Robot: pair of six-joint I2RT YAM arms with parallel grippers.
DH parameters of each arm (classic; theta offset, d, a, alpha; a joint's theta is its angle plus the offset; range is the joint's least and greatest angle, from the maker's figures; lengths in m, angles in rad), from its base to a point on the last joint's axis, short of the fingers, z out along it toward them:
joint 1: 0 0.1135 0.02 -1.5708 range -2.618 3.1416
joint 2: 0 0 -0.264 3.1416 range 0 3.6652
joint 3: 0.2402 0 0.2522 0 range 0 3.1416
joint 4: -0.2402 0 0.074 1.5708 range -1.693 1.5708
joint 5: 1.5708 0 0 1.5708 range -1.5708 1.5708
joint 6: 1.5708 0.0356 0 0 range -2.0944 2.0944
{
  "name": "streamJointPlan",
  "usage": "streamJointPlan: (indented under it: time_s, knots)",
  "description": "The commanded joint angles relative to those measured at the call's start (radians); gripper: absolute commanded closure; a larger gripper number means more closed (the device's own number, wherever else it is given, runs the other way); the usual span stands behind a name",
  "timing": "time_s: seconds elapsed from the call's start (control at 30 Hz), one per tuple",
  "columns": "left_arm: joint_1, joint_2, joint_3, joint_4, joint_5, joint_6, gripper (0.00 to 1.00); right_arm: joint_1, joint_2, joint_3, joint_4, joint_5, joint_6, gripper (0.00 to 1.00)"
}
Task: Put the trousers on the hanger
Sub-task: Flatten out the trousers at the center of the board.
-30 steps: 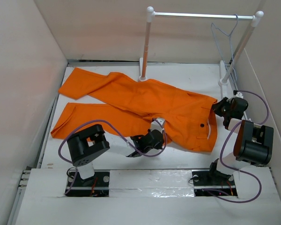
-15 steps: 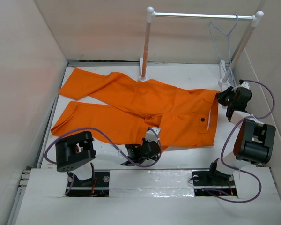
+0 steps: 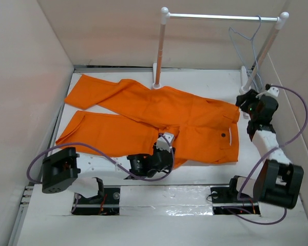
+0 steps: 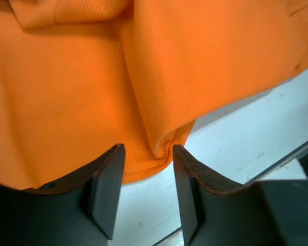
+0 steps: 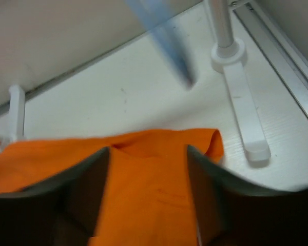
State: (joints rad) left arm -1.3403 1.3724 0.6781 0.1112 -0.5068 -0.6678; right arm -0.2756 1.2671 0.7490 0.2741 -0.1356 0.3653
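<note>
Nearest me, by the near edge of the bench [image 3: 292, 128] and about midway along it, the left arm [image 3: 143, 164] lies low. The left jaws are spread. In the left wrist view a fold of the trousers [image 3: 159, 115] pokes into the gap between them. It touches neither pad as far as I can tell, so nothing is pinched.

Beyond that, the trousers lie flat. Their long axis runs from the far left corner across to the right edge. Both legs point left, and the waistband [image 3: 235, 128] and its button [image 3: 223, 135] are at the right.

Further back, the right arm [image 3: 259, 115] reaches along the right edge. The right jaws are spread too, and hover over the far corner of the waistband [image 5: 208, 141] without gripping it.

Farthest off, in the far right corner, the hanger [image 5: 164, 41] hangs by its hook from the rail [image 3: 220, 17]. It shows as a blurred blue streak just ahead of the right jaws, with the rail's foot [image 5: 241, 102] to the side.

As I read it, what matters is that the hanger lies straight beyond the right jaws while the cloth sits beneath them. The right arm is much nearer to the wire. The left arm is well apart from it and suited only to handling the cloth.
</note>
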Motion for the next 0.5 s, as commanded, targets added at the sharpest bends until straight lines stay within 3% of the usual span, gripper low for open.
streamJointPlan:
  time_s: [0.0, 0.07, 0.1, 0.27, 0.3, 0.33, 0.43, 0.47]
  knots:
    - [0.009, -0.091, 0.04, -0.032, -0.062, 0.043, 0.59, 0.05, -0.139, -0.181, -0.029, 0.016, 0.001, 0.59]
    - [0.073, -0.125, 0.044, -0.007, -0.027, 0.076, 0.59, 0.05, -0.204, -0.31, -0.021, 0.027, 0.004, 0.92]
    - [0.096, -0.131, 0.044, 0.023, -0.007, 0.086, 0.59, 0.038, -0.24, -0.336, -0.047, 0.018, 0.001, 1.0]
    - [0.191, -0.13, 0.023, 0.085, 0.08, 0.106, 0.6, 0.038, -0.545, -0.402, -0.378, -0.056, -0.046, 1.0]
    - [0.208, -0.133, 0.012, 0.102, 0.083, 0.106, 0.6, 0.038, -0.59, -0.413, -0.41, -0.056, -0.051, 0.98]
    - [0.228, -0.14, -0.011, 0.111, 0.088, 0.1, 0.6, 0.038, -0.663, -0.436, -0.45, -0.046, -0.045, 0.82]
    - [0.237, -0.163, -0.043, 0.122, 0.091, 0.088, 0.6, 0.038, -0.712, -0.444, -0.525, -0.033, -0.019, 0.5]
    - [0.248, -0.173, -0.072, 0.133, 0.091, 0.085, 0.6, 0.038, -0.706, -0.442, -0.533, -0.038, -0.005, 0.46]
